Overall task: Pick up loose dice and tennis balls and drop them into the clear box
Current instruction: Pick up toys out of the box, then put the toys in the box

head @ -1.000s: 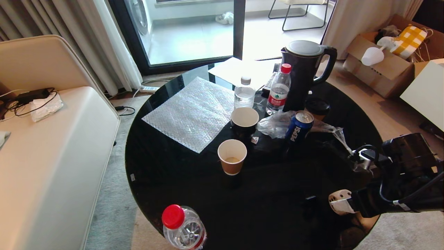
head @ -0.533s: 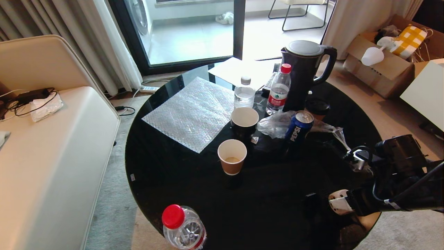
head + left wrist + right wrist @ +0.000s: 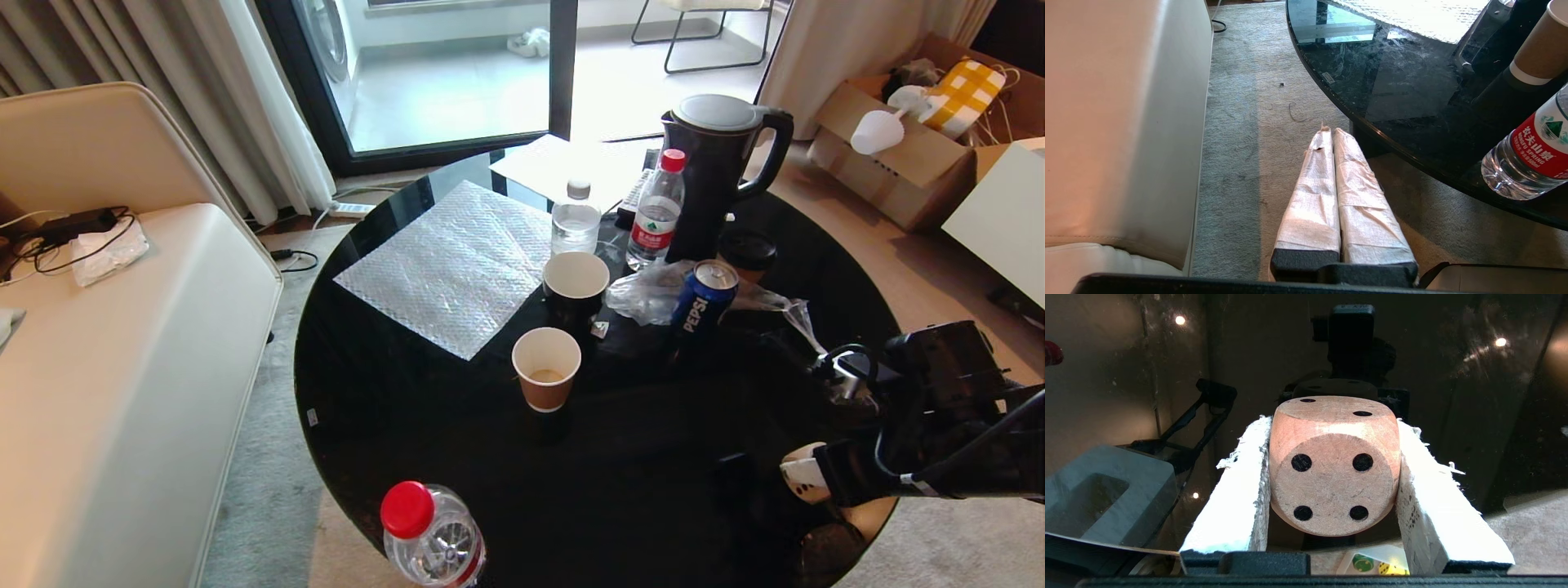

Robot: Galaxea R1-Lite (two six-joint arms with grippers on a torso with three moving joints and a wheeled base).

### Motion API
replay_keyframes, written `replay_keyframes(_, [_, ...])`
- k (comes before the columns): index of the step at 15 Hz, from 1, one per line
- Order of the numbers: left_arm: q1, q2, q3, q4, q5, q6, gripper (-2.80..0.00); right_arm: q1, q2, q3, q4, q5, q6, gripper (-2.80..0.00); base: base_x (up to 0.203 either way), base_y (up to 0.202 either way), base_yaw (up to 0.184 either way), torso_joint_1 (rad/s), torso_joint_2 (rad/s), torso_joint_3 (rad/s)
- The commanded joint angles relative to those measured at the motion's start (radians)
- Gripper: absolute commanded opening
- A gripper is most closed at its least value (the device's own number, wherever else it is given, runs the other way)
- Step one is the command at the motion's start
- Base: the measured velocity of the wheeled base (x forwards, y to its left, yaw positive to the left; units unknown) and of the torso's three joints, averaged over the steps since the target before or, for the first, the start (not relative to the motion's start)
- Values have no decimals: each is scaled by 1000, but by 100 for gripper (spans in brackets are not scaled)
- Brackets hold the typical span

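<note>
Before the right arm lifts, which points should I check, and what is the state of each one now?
1. Die sits between the right gripper's fingers: ok.
2. Both pads touch the die's sides: ok.
3. Grip firm enough to lift: cannot tell.
4. Die centred in the gripper, not skewed: ok.
5. Box in sight for the drop: not ok, no view shows it.
6. Left gripper shut, parked over the carpet, off the table: ok.
</note>
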Motion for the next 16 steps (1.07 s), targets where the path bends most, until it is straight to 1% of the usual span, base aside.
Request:
replay_keyframes(1, [0, 0, 0, 0, 0, 0, -280, -1, -84, 18, -6, -2, 1, -280, 0, 0, 0, 0, 0, 0])
replay_keyframes(3, [0, 0, 1, 0, 0, 0, -280, -4, -173, 46, -5, -9, 6, -280, 0, 0, 0, 0, 0, 0])
replay_keyframes(5, [0, 0, 0, 0, 0, 0, -280, -17, -351, 107, 3, -34, 25, -280, 0, 0, 0, 0, 0, 0])
replay_keyframes(8, [0, 0, 0, 0, 0, 0, -280, -31, -607, 222, 32, -121, 64, -280, 0, 0, 0, 0, 0, 0])
replay_keyframes(10, [0, 0, 0, 0, 0, 0, -280, -35, -771, 276, 109, -170, 77, -280, 0, 0, 0, 0, 0, 0])
replay_keyframes(13, [0, 0, 0, 0, 0, 0, -280, -39, -1069, 304, 315, -189, 107, -280, 0, 0, 0, 0, 0, 0])
replay_keyframes(15, [0, 0, 0, 0, 0, 0, -280, -63, -1233, 336, 409, -193, 144, -280, 0, 0, 0, 0, 0, 0])
replay_keyframes(16, [0, 0, 0, 0, 0, 0, -280, -91, -1294, 366, 436, -186, 156, -280, 0, 0, 0, 0, 0, 0])
